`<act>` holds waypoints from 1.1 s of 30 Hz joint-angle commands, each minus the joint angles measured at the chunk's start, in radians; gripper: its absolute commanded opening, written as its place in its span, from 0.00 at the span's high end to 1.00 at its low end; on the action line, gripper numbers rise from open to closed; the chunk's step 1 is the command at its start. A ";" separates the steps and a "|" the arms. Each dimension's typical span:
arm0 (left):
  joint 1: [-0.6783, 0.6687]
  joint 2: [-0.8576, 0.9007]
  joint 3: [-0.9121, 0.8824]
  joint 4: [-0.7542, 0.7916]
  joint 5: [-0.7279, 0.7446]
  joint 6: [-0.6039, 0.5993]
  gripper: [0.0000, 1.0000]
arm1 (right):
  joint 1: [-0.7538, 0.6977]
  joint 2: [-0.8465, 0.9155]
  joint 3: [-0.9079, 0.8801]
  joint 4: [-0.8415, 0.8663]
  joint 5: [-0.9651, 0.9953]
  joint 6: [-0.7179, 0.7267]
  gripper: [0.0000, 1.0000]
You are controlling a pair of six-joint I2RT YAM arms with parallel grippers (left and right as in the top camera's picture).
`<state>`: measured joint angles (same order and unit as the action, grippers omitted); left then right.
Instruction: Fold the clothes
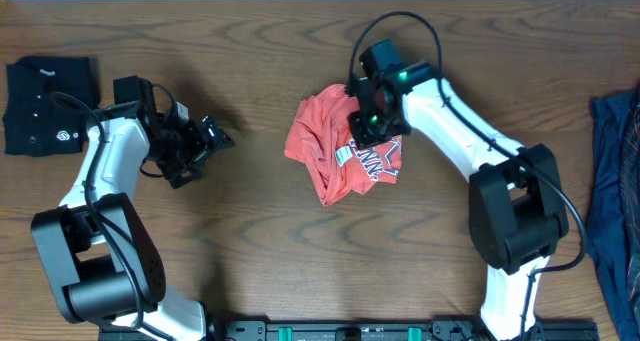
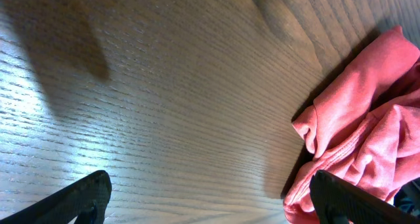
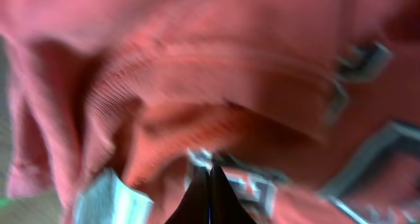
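The clothes include a coral-red T-shirt (image 1: 335, 146) with white-and-navy lettering, lying crumpled at the table's middle. My right gripper (image 1: 368, 121) hovers over its upper right part. In the blurred right wrist view the jaws (image 3: 210, 175) are pressed together, with the T-shirt (image 3: 197, 66) lying below their tips. My left gripper (image 1: 198, 151) hovers open to the left of the T-shirt, apart from it. In the left wrist view its fingertips (image 2: 85, 198) stand wide over bare wood, and the T-shirt's edge (image 2: 354, 132) lies by the right finger.
A folded black shirt (image 1: 45, 106) lies at the far left of the wooden table (image 1: 250, 51). A dark blue garment (image 1: 615, 201) hangs along the right edge. Both arm bases stand at the front edge.
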<state>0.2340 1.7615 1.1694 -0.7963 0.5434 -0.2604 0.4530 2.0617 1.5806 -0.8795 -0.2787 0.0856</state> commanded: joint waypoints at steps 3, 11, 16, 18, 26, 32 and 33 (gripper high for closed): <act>0.000 -0.019 0.004 -0.003 -0.005 0.017 0.02 | 0.050 -0.006 -0.026 0.108 -0.044 0.011 0.99; 0.000 -0.019 0.004 -0.003 -0.005 0.017 0.02 | 0.113 0.002 -0.026 0.263 -0.048 0.056 0.99; 0.000 -0.019 0.004 -0.006 -0.005 0.017 0.02 | 0.148 0.004 -0.026 0.344 -0.051 0.067 0.99; 0.000 -0.019 0.004 -0.010 -0.004 0.017 0.02 | 0.158 0.020 -0.026 0.358 -0.045 0.067 0.99; 0.000 -0.019 0.004 -0.010 0.019 0.021 0.02 | 0.149 0.089 -0.021 0.351 -0.050 0.069 0.99; 0.000 -0.019 0.004 -0.011 0.019 0.021 0.02 | 0.115 0.016 0.117 0.195 -0.051 0.016 0.99; 0.000 -0.019 0.004 -0.011 0.019 0.021 0.02 | 0.112 0.003 0.158 0.143 -0.051 -0.008 0.99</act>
<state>0.2340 1.7611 1.1694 -0.8040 0.5510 -0.2569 0.5873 2.1410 1.6447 -0.6998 -0.3218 0.1303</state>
